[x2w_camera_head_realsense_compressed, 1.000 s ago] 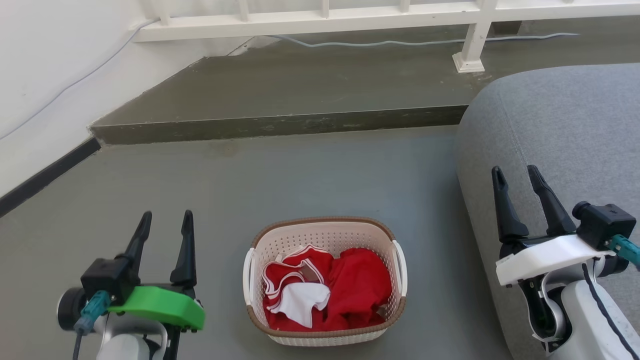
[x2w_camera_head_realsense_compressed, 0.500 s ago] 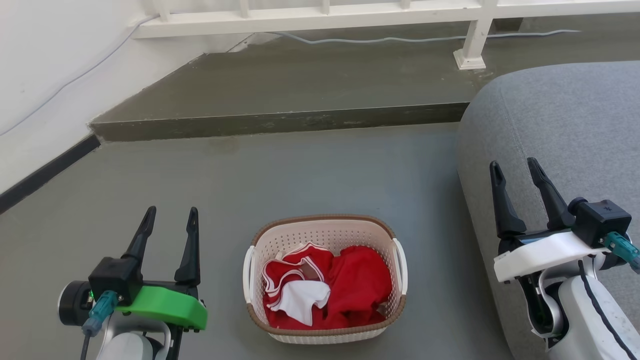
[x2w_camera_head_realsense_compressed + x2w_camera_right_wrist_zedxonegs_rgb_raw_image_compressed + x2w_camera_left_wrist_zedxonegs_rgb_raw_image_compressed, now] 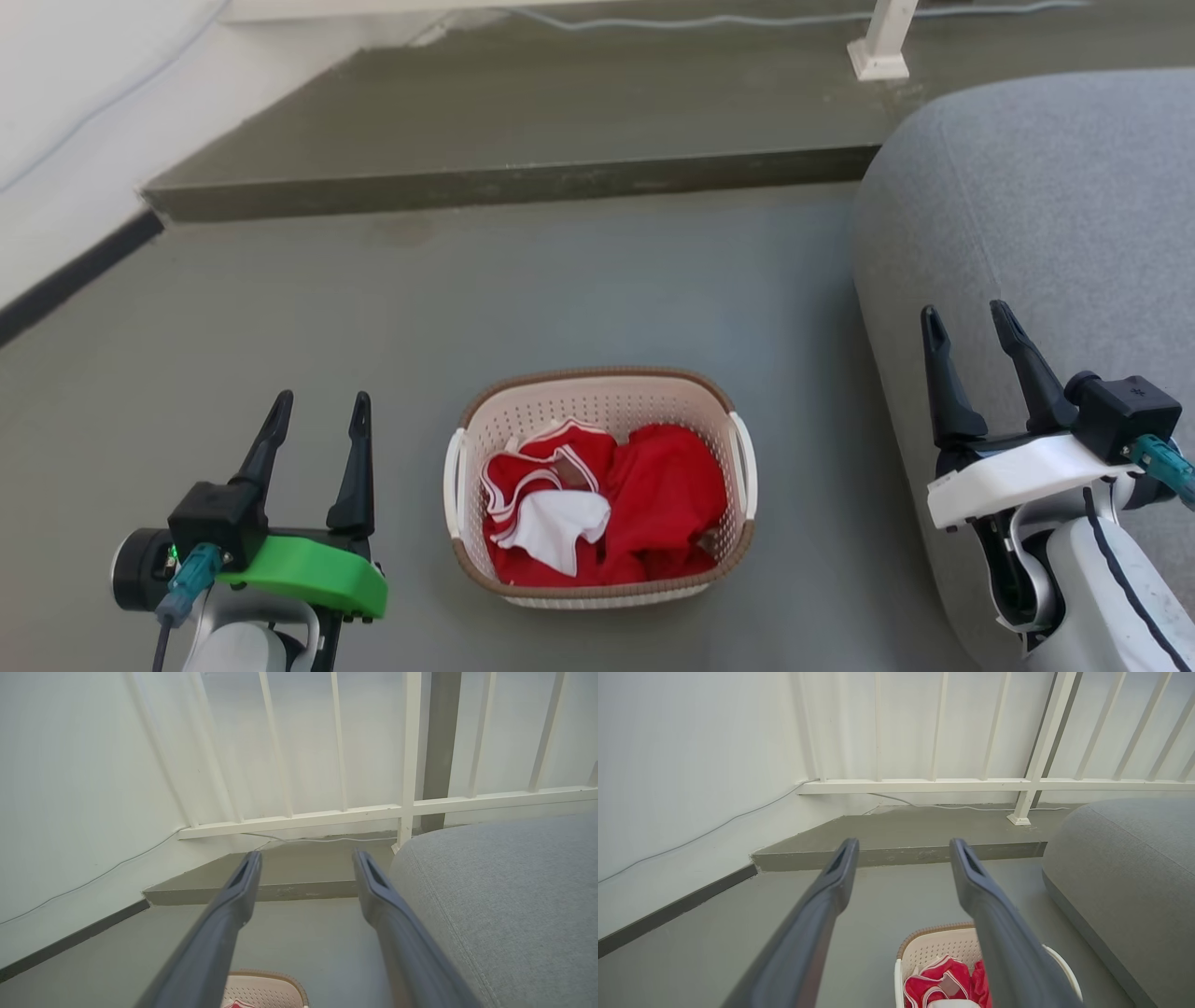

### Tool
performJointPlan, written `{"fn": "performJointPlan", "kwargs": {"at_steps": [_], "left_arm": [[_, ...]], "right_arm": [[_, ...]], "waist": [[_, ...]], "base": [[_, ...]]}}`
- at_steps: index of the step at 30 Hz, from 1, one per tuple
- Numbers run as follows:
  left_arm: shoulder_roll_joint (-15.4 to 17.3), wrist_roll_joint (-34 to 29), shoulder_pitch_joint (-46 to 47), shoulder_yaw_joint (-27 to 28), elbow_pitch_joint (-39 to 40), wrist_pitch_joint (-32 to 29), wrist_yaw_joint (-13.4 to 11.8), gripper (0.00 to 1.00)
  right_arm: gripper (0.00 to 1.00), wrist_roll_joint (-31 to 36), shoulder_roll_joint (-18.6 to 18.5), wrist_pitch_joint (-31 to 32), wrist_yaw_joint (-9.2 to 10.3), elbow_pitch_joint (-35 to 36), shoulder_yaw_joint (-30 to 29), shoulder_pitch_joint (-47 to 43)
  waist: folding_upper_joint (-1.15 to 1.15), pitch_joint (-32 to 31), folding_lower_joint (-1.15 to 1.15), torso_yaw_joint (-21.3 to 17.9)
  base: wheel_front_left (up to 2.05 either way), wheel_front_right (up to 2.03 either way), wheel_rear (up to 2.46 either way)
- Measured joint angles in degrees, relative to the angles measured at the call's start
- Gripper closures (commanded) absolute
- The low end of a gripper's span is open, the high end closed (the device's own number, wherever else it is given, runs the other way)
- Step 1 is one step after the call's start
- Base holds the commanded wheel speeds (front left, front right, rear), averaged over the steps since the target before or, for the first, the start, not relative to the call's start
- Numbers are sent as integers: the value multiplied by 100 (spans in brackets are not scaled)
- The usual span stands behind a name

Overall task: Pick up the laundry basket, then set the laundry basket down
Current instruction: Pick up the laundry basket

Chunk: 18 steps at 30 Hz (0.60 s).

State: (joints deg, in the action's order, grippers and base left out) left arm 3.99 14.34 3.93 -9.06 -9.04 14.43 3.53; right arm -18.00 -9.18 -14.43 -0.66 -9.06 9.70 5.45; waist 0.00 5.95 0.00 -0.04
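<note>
**Head view with both wrist views.** The laundry basket stands on the grey floor between the two arms. It holds red-and-white clothes and lies near the grey upholstered seat without touching it. The left gripper at lower left and the right gripper at lower right, in front of the seat's edge, each have their jaws apart and empty. Both are well apart from the basket's white handles. Compared with the pictures of one second and half a second earlier, the whole head view has shifted. The lower rail of the white railing is now partly cut off by the top edge, and the step and basket sit higher in the picture. The grippers keep nearly the same places. This is read as the camera tipping downward, not as a move of the basket, which lies as before. By this reading the pick-up has not begun. The robot appears to be bending toward the basket, and each gripper must next be brought down to a handle.
</note>
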Motion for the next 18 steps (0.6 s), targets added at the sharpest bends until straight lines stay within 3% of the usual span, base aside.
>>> {"fn": "performJointPlan", "kwargs": {"at_steps": [18], "left_arm": [[-81,0,898,-52,-561,0,100,0]], "right_arm": [[0,-13,93,0,-37,-573,-166,619]], "waist": [[0,1150,0,-104]], "base": [[0,0,0]]}}
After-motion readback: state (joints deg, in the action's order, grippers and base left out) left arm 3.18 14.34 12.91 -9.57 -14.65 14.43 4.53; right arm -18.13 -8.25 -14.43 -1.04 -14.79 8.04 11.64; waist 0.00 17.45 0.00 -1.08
